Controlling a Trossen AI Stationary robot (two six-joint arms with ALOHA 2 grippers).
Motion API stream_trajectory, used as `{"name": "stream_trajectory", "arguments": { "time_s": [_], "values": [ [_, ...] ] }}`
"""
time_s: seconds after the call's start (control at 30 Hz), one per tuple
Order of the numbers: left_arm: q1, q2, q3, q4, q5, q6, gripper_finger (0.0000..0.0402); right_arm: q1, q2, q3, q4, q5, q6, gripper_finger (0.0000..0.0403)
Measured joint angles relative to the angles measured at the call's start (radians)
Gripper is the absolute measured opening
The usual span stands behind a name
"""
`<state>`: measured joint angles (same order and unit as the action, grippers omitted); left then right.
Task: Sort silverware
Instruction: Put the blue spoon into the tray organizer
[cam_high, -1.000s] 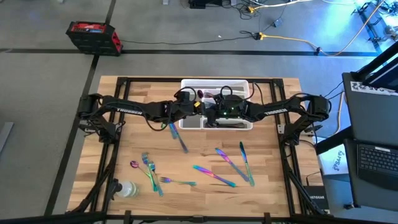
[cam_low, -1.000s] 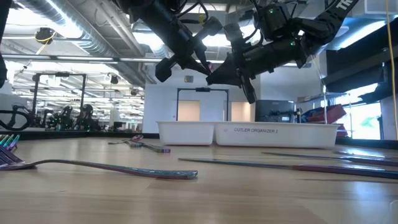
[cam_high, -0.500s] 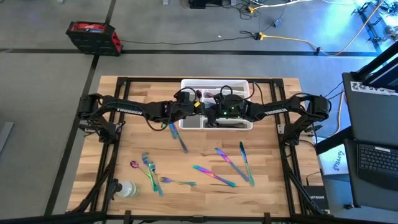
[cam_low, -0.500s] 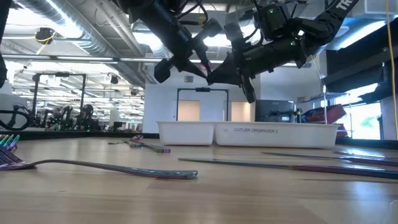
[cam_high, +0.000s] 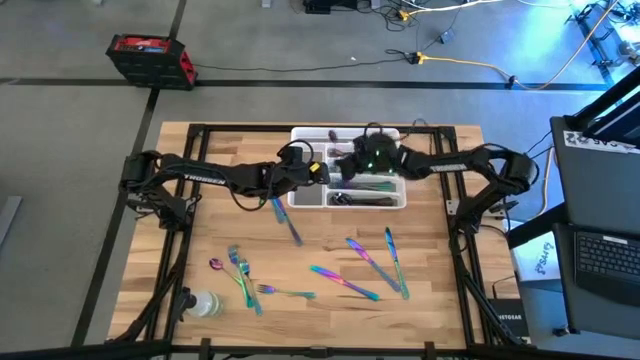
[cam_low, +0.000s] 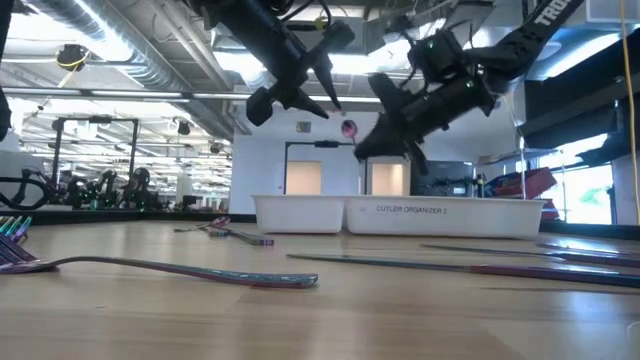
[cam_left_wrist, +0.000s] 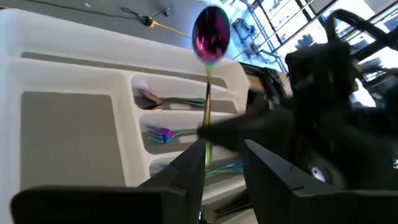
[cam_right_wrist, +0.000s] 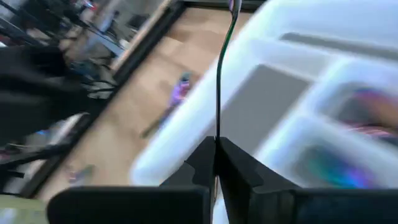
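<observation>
Now, up over the far part of the white tray (cam_high: 300, 133): a spoon (cam_left_wrist: 211, 34) with a pink-purple bowl, held upright, bowl on top, well above the tray in the low view. Pinched tight at the slim handle by the right gripper (cam_right_wrist: 217, 142), fingers closed flat against it. Reaching in from the other side, the left gripper (cam_left_wrist: 224, 146), tips parted with a clear gap, the handle clear of both fingers, no squeeze on it. Nose to nose above the tray, both of them. Down in the tray's long slots, a couple of rainbow forks (cam_left_wrist: 163, 132) lying flat, with more pieces in the slots beside them, too blurred to name. Out on the wooden table (cam_high: 450, 300), the rest of the silverware (cam_high: 375, 265) lying loose: a knife (cam_high: 288, 222) just in front of the tray, a scatter toward the right, a cluster of forks (cam_high: 245, 280) toward the left front corner. Near that cluster, a clear bottle (cam_high: 203, 303) on its side.
</observation>
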<state>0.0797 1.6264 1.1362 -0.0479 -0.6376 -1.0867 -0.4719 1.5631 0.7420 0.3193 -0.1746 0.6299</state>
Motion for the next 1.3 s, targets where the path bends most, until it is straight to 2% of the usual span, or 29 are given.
{"name": "stream_trajectory", "arguments": {
  "time_s": [0.07, 0.13, 0.27, 0.4, 0.6, 0.73, 0.93, 1.3],
  "values": [
    [0.001, 0.0, 0.0, -0.005, 0.0, 0.017, 0.009, -0.075, -0.012, 0.042, -0.16, -0.053, -0.122, 0.0],
    [-0.003, 0.0, 0.0, -0.017, 0.005, 0.022, 0.009, -0.137, -0.011, 0.134, -0.411, -0.076, -0.295, 0.0],
    [-0.006, -0.001, 0.0, -0.074, 0.017, -0.009, 0.009, -0.21, 0.026, 0.375, -0.842, -0.062, -0.667, 0.0],
    [-0.007, -0.001, 0.0, -0.075, 0.022, -0.017, 0.009, -0.273, 0.104, 0.574, -1.105, -0.15, -0.946, 0.0],
    [-0.01, -0.002, 0.0, -0.074, 0.025, -0.013, 0.009, -0.316, 0.291, 0.719, -1.37, -0.204, -1.355, 0.0],
    [-0.015, -0.002, 0.0, -0.074, 0.025, -0.016, 0.009, -0.33, 0.405, 0.814, -1.431, -0.184, -1.426, 0.0],
    [-0.021, -0.002, 0.0, -0.071, 0.025, -0.009, 0.009, -0.334, 0.506, 0.882, -1.405, -0.134, -1.45, 0.0],
    [-0.021, -0.001, 0.0, -0.072, 0.014, -0.01, 0.009, -0.333, 0.555, 0.883, -1.356, -0.105, -1.385, 0.0]
  ]
}}
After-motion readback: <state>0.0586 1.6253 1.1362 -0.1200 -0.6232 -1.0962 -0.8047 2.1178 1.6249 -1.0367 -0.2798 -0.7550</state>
